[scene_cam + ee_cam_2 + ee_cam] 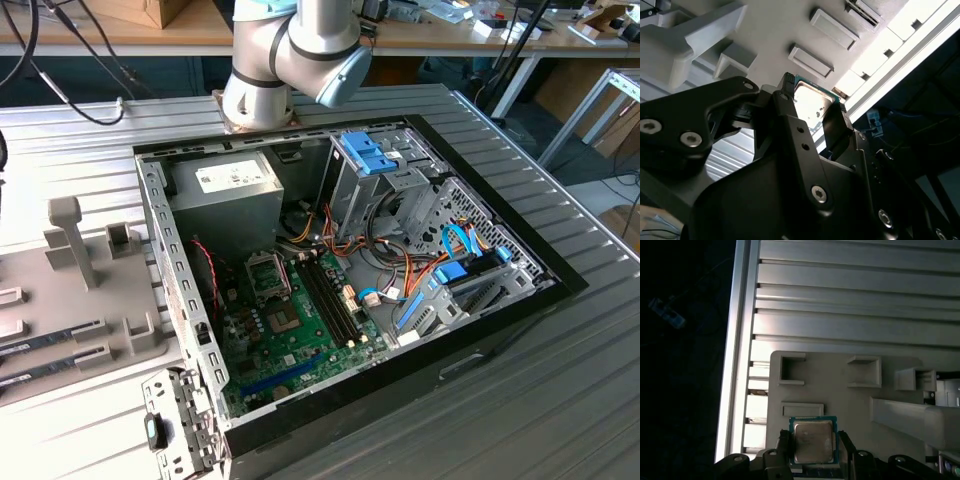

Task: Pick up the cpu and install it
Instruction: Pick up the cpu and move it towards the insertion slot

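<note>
The cpu is a small square chip with a silver-grey metal top and a thin green rim. My gripper is shut on it, with a black finger pressing on each of two opposite edges. It hangs well above the pale grey fixture tray. In the second wrist view the cpu catches bright light inside the gripper. In the exterior view the open computer case lies on its side, with the green motherboard and its metal-framed socket facing up.
The grey fixture tray sits at the exterior view's left of the case and holds long memory sticks. A grey power-supply box, blue drive brackets and cable bundles crowd the case. The arm's base stands behind it.
</note>
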